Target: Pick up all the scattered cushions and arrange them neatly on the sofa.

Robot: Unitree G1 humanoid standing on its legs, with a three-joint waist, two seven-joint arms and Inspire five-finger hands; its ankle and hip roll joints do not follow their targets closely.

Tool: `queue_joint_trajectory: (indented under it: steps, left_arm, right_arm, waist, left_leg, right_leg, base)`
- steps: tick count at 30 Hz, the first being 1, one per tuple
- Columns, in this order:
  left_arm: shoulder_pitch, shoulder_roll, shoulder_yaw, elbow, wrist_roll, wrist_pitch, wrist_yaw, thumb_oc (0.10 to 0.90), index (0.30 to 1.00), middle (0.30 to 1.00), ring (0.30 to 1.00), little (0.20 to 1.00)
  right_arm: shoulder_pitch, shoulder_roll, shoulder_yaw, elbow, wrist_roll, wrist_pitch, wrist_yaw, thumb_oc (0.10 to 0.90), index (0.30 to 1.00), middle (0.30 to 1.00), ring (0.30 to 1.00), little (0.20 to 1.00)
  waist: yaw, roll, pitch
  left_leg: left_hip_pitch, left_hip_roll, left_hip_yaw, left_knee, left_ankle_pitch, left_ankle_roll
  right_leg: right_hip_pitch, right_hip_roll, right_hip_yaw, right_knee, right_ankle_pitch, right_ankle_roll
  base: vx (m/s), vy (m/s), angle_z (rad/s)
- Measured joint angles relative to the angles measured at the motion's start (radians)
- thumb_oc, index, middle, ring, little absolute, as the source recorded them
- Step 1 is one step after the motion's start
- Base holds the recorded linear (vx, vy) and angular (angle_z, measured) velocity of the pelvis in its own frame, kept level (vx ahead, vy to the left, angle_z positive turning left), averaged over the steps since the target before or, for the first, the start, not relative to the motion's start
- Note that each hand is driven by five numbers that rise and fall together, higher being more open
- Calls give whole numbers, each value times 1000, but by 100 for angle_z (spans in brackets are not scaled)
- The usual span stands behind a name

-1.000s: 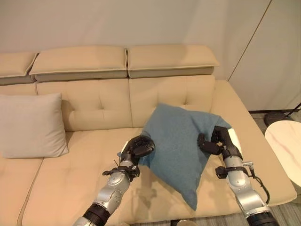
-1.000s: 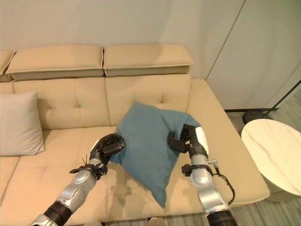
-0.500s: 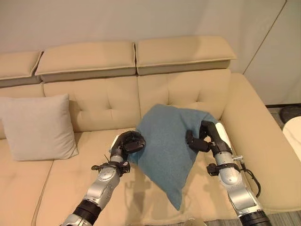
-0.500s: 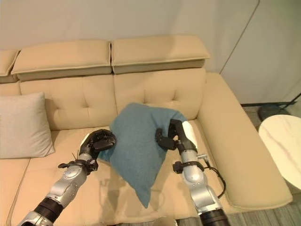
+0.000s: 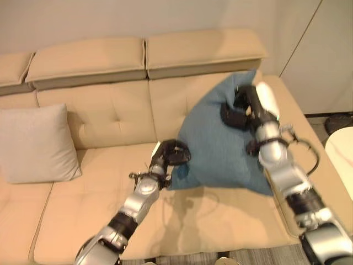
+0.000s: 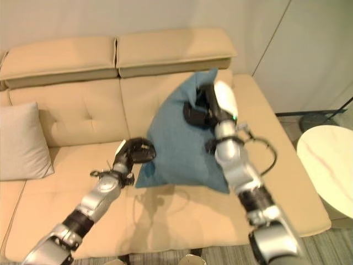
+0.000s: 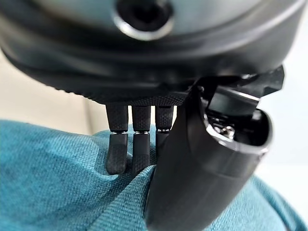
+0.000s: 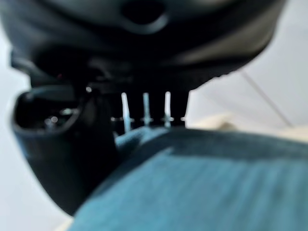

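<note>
A teal blue cushion (image 5: 220, 143) is held up in front of the right backrest of the beige sofa (image 5: 99, 116). My left hand (image 5: 172, 153) pinches its lower left corner, fingers (image 7: 125, 149) and thumb curled on the cloth (image 7: 57, 192). My right hand (image 5: 238, 110) is shut on the cushion's top corner, high by the backrest; its own wrist view shows the thumb (image 8: 62, 159) clamped over the teal cloth (image 8: 192, 187). A light grey cushion (image 5: 36, 144) leans upright on the sofa's left seat.
A round white marble side table (image 6: 328, 165) stands right of the sofa arm. Bare seat lies between the two cushions. A white wall panel (image 5: 325, 49) rises behind the sofa's right end.
My right hand has lifted the cushion's corner up and back toward the backrest. The cushion's hanging point swung up, but it is still held above the seat. The camera has also shifted.
</note>
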Motion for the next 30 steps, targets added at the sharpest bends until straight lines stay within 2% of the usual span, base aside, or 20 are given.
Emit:
queue_joint_trajectory:
  steps: [5,8,14,16,17,18,19,20,21,22,23,27,30]
  left_arm:
    - [-143,-11,28,34,49,-2,92,400,300,300,300,300]
    - [-193,-6,36,80,66,-16,125,400,300,300,300,300]
    - [-202,40,65,80,87,-48,140,400,300,300,300,300]
    - [-205,36,50,118,100,-101,142,400,300,300,300,300]
    - [-222,25,36,153,100,-120,147,400,300,300,300,300]
    - [-273,-6,15,238,88,-129,144,400,300,300,300,300]
    - [-295,-28,9,273,79,-129,141,400,300,300,300,300]
    - [-332,-61,3,342,31,-123,139,400,300,300,300,300]
    - [-357,-77,5,394,-2,-123,142,400,300,300,300,300]
    - [-381,-82,4,436,-34,-121,143,624,636,636,636,636]
    - [-392,-84,6,440,-47,-121,149,800,900,900,900,900]
    - [-468,-106,21,485,-59,-121,157,800,900,900,900,900]
    - [-472,-99,22,492,-67,-120,156,800,900,900,900,900]
  right_arm:
    - [-206,0,72,123,-50,-1,-70,400,300,300,300,300]
    - [-231,5,71,183,-29,-4,-106,400,300,300,300,300]
    - [-242,5,93,329,84,-17,-131,400,300,300,300,300]
    - [-249,17,98,506,140,-98,-140,400,300,300,300,300]
    - [-271,28,100,607,190,-98,-135,400,300,300,300,300]
    - [-324,31,137,752,253,-69,-108,400,300,300,300,300]
    - [-338,33,152,781,267,-55,-95,463,394,394,394,394]
    - [-345,52,140,806,302,-45,-79,800,900,900,900,900]
    - [-351,74,104,821,335,-44,-84,800,900,900,900,900]
    - [-371,101,81,841,383,-33,-99,800,900,900,900,900]
    - [-376,107,80,839,414,-33,-108,800,900,900,900,900]
    - [-433,107,80,846,498,-26,-139,800,900,900,900,900]
    - [-464,106,108,878,511,-17,-137,800,900,900,900,900]
  waist:
    - [11,-1,1]
    - [26,-4,2]
    - [21,-24,14]
    - [24,-42,28]
    - [27,-51,33]
    - [32,-51,33]
    - [32,-52,34]
    - [27,-52,40]
    - [25,-48,62]
    - [23,-46,85]
    - [23,-45,100]
    - [27,-27,126]
    - [26,-35,135]
  left_leg:
    - [-120,-2,-6,-1,24,4]
    - [-157,0,-4,-1,26,3]
    - [-201,1,4,-3,26,3]
    - [-221,0,10,15,26,3]
    - [-238,1,10,21,26,3]
    - [-276,1,9,17,26,3]
    - [-293,1,8,18,26,3]
    - [-320,2,7,18,29,7]
    - [-321,0,7,20,29,7]
    - [-321,0,12,28,29,7]
    - [-321,0,17,30,29,8]
    - [-346,1,23,73,28,8]
    - [-402,4,26,187,27,8]
  right_leg:
    - [-113,-1,-4,0,21,-6]
    - [-151,0,-3,0,25,-9]
    - [-204,0,-3,0,25,-9]
    - [-215,-1,-6,0,25,-9]
    - [-227,-2,-7,0,25,-9]
    - [-263,-2,-11,0,25,-9]
    - [-281,-3,-13,0,30,-11]
    - [-311,-8,-12,0,37,-14]
    - [-312,-10,-10,0,43,-13]
    - [-313,-11,-6,0,49,-17]
    - [-313,-12,-6,0,50,-17]
    - [-314,-14,-8,1,51,-19]
    - [-309,-29,-12,0,60,-30]
  base:
    - [-110,11,5]
    - [-11,-4,-1]
    - [-25,-17,-4]
    - [-54,-29,1]
    - [-57,-21,9]
    - [-67,-9,8]
    - [-86,40,4]
    - [-61,43,-4]
    - [-75,63,-9]
    - [-39,27,-10]
    - [-62,43,-5]
    - [-14,24,2]
    - [-31,14,9]
